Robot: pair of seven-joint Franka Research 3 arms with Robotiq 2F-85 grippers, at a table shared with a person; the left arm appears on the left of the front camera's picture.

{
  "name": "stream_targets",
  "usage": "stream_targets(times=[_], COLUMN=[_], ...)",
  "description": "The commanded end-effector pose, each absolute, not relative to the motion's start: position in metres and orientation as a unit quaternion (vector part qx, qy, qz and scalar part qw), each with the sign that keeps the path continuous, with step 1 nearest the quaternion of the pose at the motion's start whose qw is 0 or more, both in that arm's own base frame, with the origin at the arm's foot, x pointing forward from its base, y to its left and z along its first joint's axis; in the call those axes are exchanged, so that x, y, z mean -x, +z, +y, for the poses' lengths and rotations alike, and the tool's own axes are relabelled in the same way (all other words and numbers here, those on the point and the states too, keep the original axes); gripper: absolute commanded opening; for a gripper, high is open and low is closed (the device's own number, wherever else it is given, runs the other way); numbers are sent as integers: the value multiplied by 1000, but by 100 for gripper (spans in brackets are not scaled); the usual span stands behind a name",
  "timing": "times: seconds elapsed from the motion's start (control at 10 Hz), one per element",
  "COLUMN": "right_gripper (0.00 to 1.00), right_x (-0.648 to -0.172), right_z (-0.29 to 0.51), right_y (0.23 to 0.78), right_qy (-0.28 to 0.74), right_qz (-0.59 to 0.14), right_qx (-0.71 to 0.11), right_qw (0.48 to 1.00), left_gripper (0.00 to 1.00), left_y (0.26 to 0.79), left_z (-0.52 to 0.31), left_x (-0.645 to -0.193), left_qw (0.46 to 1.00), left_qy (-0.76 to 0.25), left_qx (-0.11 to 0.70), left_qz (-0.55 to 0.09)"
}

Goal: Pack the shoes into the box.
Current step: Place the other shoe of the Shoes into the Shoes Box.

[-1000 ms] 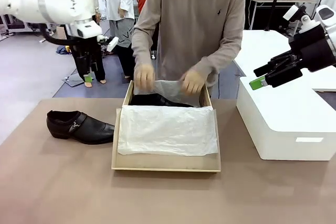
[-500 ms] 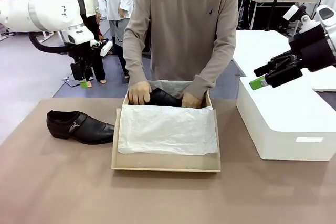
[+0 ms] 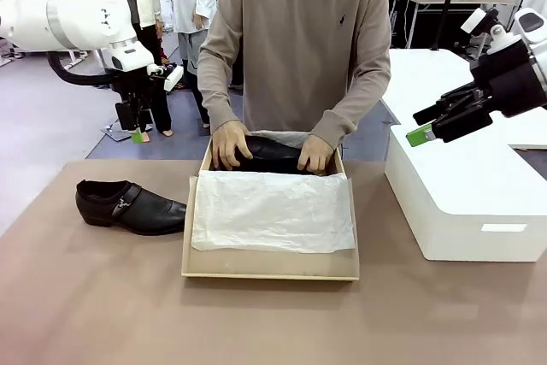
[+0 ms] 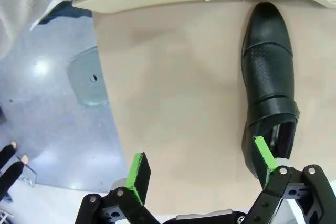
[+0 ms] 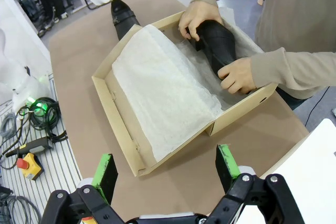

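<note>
One glossy black shoe [image 3: 130,206] [image 4: 269,81] [image 5: 121,16] lies on the table left of the tan box [image 3: 270,266] [image 5: 122,129]. The person's two hands [image 3: 229,144] [image 5: 198,18] hold the other black shoe [image 3: 270,152] [image 5: 219,42] at the far end of the box, over white tissue paper [image 3: 272,211] [image 5: 163,88]. My left gripper [image 3: 134,130] [image 4: 202,162] hangs open above the table's far left edge, well above the lying shoe. Off to the right, my right gripper [image 3: 425,127] [image 5: 167,170] stands open and empty, high over the white block.
A large white block [image 3: 466,198] stands on the right of the table. The box's lid [image 3: 272,260] lies flat toward me under the tissue. Clothed mannequins stand behind the far left. A cable and a yellow button box [image 5: 27,164] lie beside the table.
The person's hands dropped from lifting the tissue to gripping the shoe and raising it slightly in the box. My left arm barely moved, then held. The right arm stayed still.
</note>
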State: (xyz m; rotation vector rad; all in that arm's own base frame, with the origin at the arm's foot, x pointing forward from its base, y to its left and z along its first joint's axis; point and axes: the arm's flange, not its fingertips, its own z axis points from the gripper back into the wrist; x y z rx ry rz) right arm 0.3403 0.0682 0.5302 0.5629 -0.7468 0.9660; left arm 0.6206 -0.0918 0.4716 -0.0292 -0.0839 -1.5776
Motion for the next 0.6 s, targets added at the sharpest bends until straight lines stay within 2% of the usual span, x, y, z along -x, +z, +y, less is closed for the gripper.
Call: stream_targets(times=[0.0, 0.5], right_gripper=[100, 100], right_x=[-344, -344], right_z=[69, 69], right_y=[528, 528], right_qy=[454, 454], right_qz=[-359, -359], right_qx=[-268, -268], right_qw=[770, 770], left_gripper=[100, 100], left_y=[473, 477], left_z=[-90, -90], left_x=[-624, -613], left_qw=[703, 705], left_qy=[-710, -708], left_qx=[7, 2], left_qz=[-34, -44])
